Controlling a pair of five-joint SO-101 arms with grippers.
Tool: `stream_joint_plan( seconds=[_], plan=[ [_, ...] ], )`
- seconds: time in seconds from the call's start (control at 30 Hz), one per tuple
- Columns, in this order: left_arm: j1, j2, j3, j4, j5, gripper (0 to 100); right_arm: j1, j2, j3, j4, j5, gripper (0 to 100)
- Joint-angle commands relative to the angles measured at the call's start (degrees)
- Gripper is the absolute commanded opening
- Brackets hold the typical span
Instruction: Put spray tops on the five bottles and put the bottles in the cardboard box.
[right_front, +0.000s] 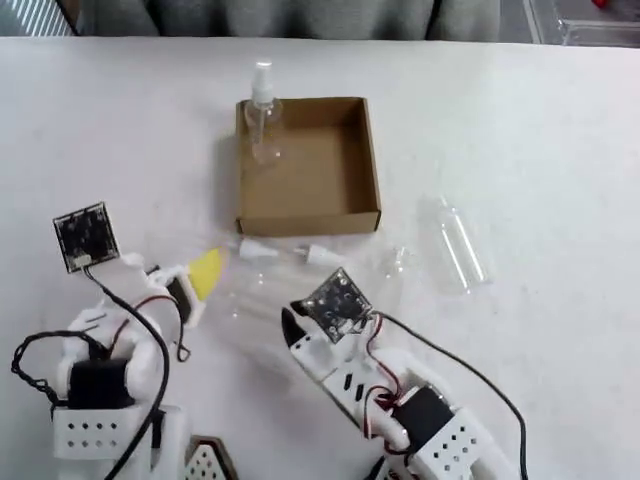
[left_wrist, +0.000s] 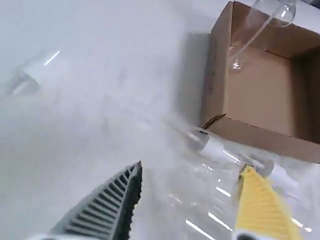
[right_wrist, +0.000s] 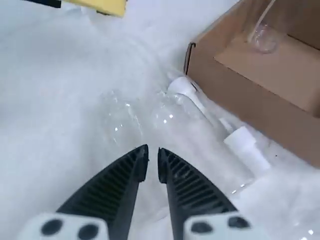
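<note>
Jaws spread wide, the left pincer (left_wrist: 190, 170) sits nearest a clear bottle (left_wrist: 202, 200) lying on the counter (right_front: 520, 150) straight ahead between its fingers, just before the cardboard box (left_wrist: 260, 100), long axis seemingly along the box's front wall; the right pincer (right_wrist: 152, 150), all but closed on nothing, hovers beside.

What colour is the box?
Brown; the box shows best in the high view.

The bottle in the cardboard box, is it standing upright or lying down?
Upright. The bottle stands in a far corner of the cardboard box, and its white spray top rises above the rim.
</note>
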Motion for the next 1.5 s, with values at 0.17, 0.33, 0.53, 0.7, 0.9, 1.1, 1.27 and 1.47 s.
stream_joint_plan(
  seconds=[0.17, 0.33, 0.53, 0.7, 0.9, 1.1, 1.27, 1.47],
  plan=[
    [-0.48, 18.51, -10.90, -2.11, 3.43, 29, 7.34, 26.95, -16.44, -0.22, 0.79, 1.6],
    [-0.40, 22.81, -13.63, -2.11, 11.43, 29, 13.32, 34.51, -25.14, 7.78, 8.00, 1.7],
    [-2.24, 28.18, -16.18, -1.93, 11.87, 29, 14.64, 37.76, -32.79, 21.05, 12.48, 1.5],
    [-3.74, 39.78, -20.13, -1.76, 11.87, 29, 14.64, 42.86, -37.01, 28.79, 17.32, 1.5],
    [-7.25, 48.75, -25.32, -1.85, 16.35, 29, 10.51, 57.54, -40.53, 29.85, 21.01, 1.5],
    [-9.19, 50.68, -25.58, -2.29, 16.88, 29, 8.22, 65.10, -42.20, 26.15, 20.57, 1.5],
    [-14.11, 50.68, -25.49, -4.22, 16.97, 29, 6.02, 65.80, -42.20, 24.31, 16.00, 1.5],
    [-15.25, 50.68, -25.23, -3.69, 16.88, 29, 2.77, 65.89, -37.63, 9.89, 10.55, 1.5]
  ],
)
